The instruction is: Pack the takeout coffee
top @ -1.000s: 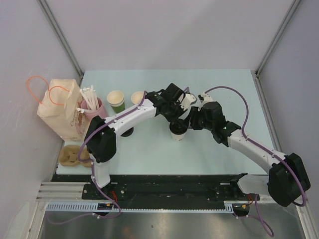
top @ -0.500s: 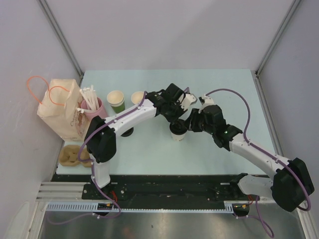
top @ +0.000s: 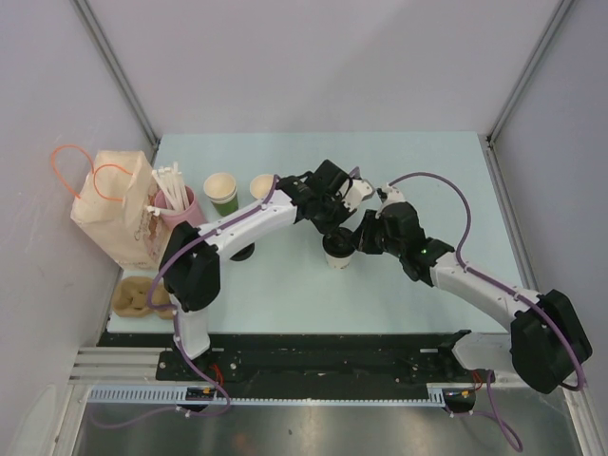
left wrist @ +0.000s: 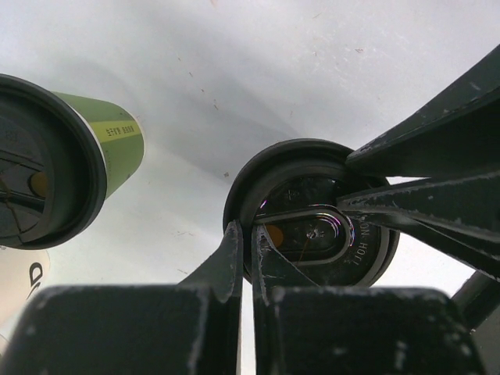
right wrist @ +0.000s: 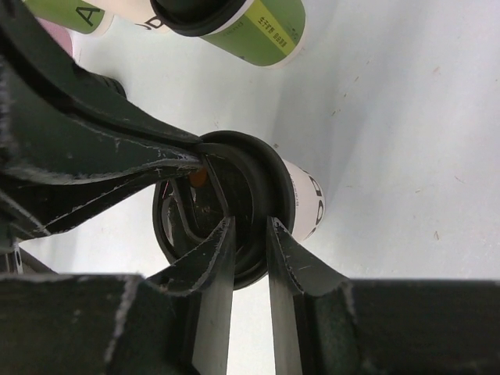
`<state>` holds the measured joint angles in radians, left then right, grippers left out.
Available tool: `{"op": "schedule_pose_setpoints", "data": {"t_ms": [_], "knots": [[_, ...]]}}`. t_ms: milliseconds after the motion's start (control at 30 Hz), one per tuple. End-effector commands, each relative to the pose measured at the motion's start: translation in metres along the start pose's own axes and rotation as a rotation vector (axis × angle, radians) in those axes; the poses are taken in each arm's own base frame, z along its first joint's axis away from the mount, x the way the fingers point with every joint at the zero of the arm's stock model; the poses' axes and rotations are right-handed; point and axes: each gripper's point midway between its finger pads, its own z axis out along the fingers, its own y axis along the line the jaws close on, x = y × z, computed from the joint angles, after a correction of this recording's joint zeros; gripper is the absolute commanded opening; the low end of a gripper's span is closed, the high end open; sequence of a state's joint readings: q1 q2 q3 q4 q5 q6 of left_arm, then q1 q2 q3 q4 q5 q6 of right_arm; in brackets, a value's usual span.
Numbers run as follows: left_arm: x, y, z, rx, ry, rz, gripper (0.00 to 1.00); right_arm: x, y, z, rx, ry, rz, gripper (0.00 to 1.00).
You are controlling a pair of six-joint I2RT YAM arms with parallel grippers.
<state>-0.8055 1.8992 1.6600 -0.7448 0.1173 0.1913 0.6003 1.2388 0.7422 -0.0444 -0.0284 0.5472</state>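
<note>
Narrowing since before, right claw [right wrist: 250, 228] straddles lid [right wrist: 266, 164] rim on white cup [right wrist: 308, 205].

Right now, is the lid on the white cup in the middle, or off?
On. The black lid covers the mouth of the white cup; fully seated or not, cannot tell.

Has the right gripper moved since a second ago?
Yes. The right gripper has dropped slightly, with hardly any sideways movement.
</note>
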Motion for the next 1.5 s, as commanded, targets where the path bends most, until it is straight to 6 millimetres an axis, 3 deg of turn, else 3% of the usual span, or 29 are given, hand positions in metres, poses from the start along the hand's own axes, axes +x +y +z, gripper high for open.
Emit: {"op": "schedule_pose_setpoints", "data": {"t_ms": [0,200,400,600,867,1167,1467], "knots": [[0.014,-0.033,-0.009,0.128,0.016,-0.030,0.00,0.033,-0.022,0.006,0.071,0.078,0.026,0.24],[0.025,-0.042,-0.007,0.179,0.035,-0.042,0.00,0.064,-0.044,0.002,0.111,0.117,0.049,0.20],[0.034,-0.051,-0.003,0.233,0.046,-0.055,0.00,0.073,-0.051,0.001,0.126,0.142,0.033,0.20],[0.045,-0.050,0.007,0.247,0.065,-0.053,0.05,0.069,-0.052,0.003,0.131,0.124,0.027,0.20],[0.000,-0.046,-0.027,0.222,-0.071,-0.035,0.32,0.050,-0.031,-0.003,0.066,0.057,0.021,0.24],[-0.019,-0.036,-0.040,0.196,-0.126,-0.041,0.37,0.015,-0.012,-0.009,0.036,-0.034,-0.010,0.29],[-0.014,-0.028,-0.044,0.187,-0.126,-0.050,0.41,-0.003,0.012,-0.014,-0.036,-0.065,-0.081,0.45]]}}
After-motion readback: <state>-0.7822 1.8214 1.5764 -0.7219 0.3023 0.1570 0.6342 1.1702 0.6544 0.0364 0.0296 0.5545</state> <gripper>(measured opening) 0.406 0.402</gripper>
